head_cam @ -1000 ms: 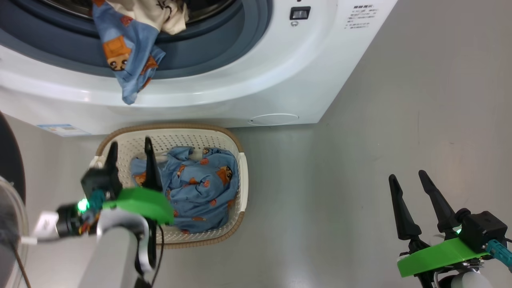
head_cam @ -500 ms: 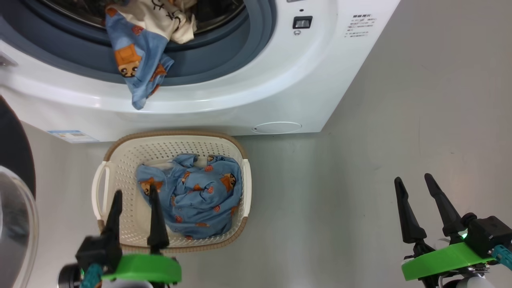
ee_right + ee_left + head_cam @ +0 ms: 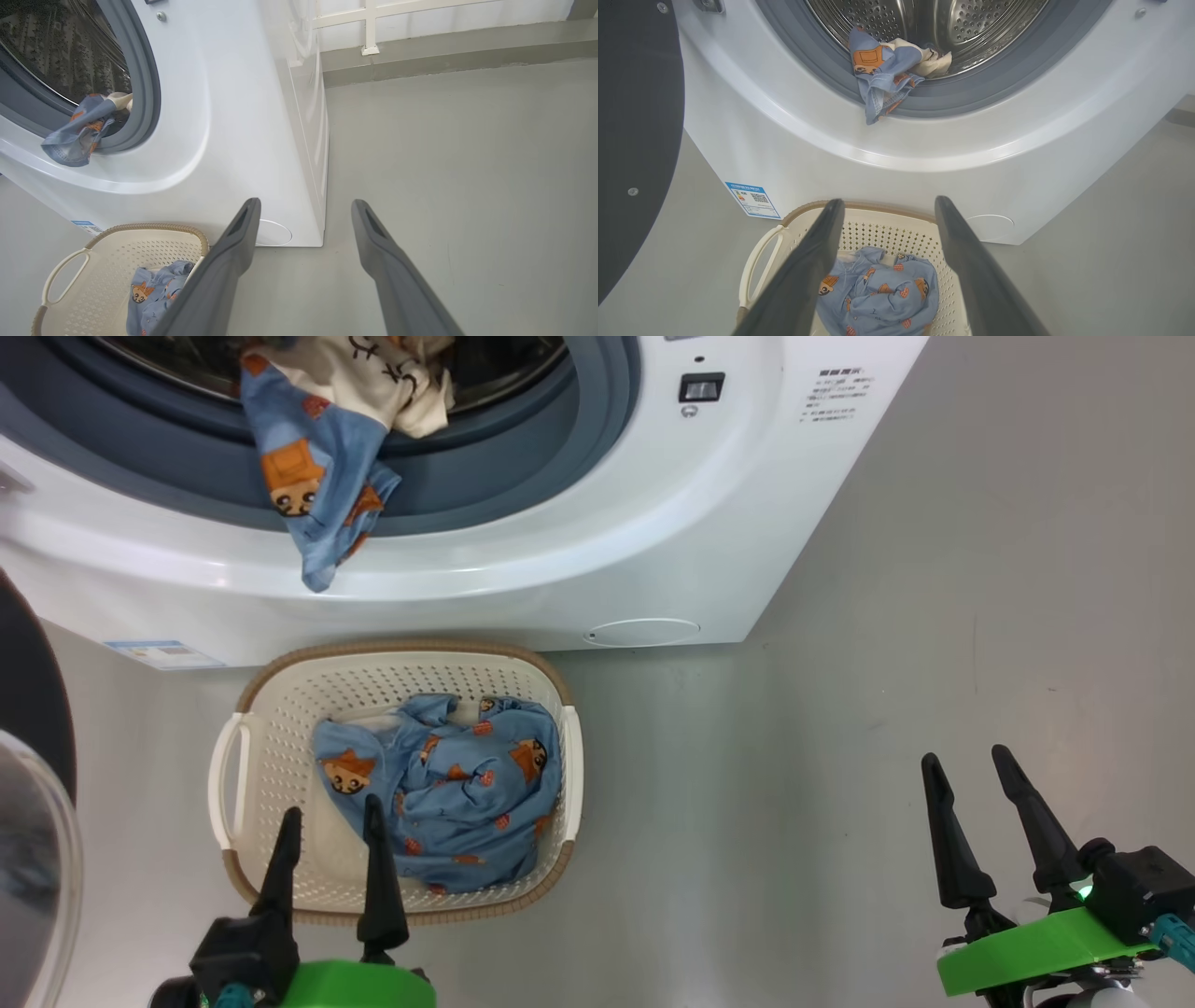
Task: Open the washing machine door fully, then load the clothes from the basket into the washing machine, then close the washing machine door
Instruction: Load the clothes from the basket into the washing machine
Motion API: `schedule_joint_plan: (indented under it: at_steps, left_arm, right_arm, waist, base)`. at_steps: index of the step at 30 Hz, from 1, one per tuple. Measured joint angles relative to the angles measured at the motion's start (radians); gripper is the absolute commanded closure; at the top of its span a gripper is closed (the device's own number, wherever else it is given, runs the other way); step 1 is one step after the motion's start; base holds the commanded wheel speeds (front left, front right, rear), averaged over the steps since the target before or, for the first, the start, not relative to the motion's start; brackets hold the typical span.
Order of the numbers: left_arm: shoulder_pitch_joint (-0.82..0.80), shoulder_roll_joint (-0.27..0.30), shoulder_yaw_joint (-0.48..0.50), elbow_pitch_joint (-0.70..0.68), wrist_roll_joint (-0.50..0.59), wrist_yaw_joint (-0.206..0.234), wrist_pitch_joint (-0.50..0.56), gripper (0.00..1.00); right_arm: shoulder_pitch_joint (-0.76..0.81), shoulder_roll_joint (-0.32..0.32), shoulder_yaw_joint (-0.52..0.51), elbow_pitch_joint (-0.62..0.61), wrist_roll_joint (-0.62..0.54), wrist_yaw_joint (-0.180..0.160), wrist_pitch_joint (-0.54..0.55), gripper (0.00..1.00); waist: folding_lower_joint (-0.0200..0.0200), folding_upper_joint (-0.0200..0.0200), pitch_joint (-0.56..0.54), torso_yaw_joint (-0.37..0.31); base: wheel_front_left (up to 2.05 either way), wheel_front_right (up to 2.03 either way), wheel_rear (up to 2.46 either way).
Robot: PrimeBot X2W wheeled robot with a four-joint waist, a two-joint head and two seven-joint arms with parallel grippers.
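The white washing machine [image 3: 560,551] stands with its door [image 3: 33,821] swung open at the far left. One blue printed garment [image 3: 313,476] with a cream panel hangs out over the grey gasket [image 3: 896,100] and the front lip. The cream basket [image 3: 280,709] sits on the floor before the machine, holding another crumpled blue printed garment [image 3: 448,793]. My left gripper [image 3: 331,817] hovers open and empty over the basket's near rim. My right gripper [image 3: 966,765] stands open and empty over bare floor at the right.
Grey floor [image 3: 934,616] spreads to the right of the machine. A blue label sticker [image 3: 753,199] sits low on the washer front. A low wall ledge with a white rail [image 3: 373,28] runs behind, in the right wrist view.
My left gripper has drawn back from over the basket's middle to its near rim, still open and empty. The head camera shifted slightly. The right gripper holds still.
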Motion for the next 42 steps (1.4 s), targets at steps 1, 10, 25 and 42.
schedule_joint_plan:
  at_steps: [1,10,25,42]
  left_arm:
    - [-0.005,0.0,0.001,0.011,0.0,-0.001,0.0,0.0]
    - [-0.188,0.021,0.023,0.135,0.0,-0.036,0.0,0.0]
    - [-0.574,0.101,0.061,0.507,0.008,-0.107,0.0,0.0]
    - [-0.687,0.102,0.124,0.582,0.043,-0.105,0.0,0.12]
  right_arm:
    - [0.0,0.0,0.001,0.0,0.0,0.0,0.0,0.0]
    - [-0.007,0.002,0.017,-0.002,0.0,0.0,0.0,0.0]
    - [-0.065,0.005,0.028,-0.003,0.0,0.0,0.0,0.0]
    - [-0.071,0.005,0.027,-0.002,0.001,0.0,0.0,0.0]
  waist:
    - [0.0,0.0,0.003,-0.002]
    - [0.0,0.0,0.038,-0.031]
    - [0.0,0.0,0.13,-0.097]
    - [0.0,0.0,0.171,-0.119]
  base:
    - [0.0,0.0,0.0]
    - [0.0,0.0,0.0]
    - [0.0,0.0,0.0]
    - [0.0,0.0,0.0]
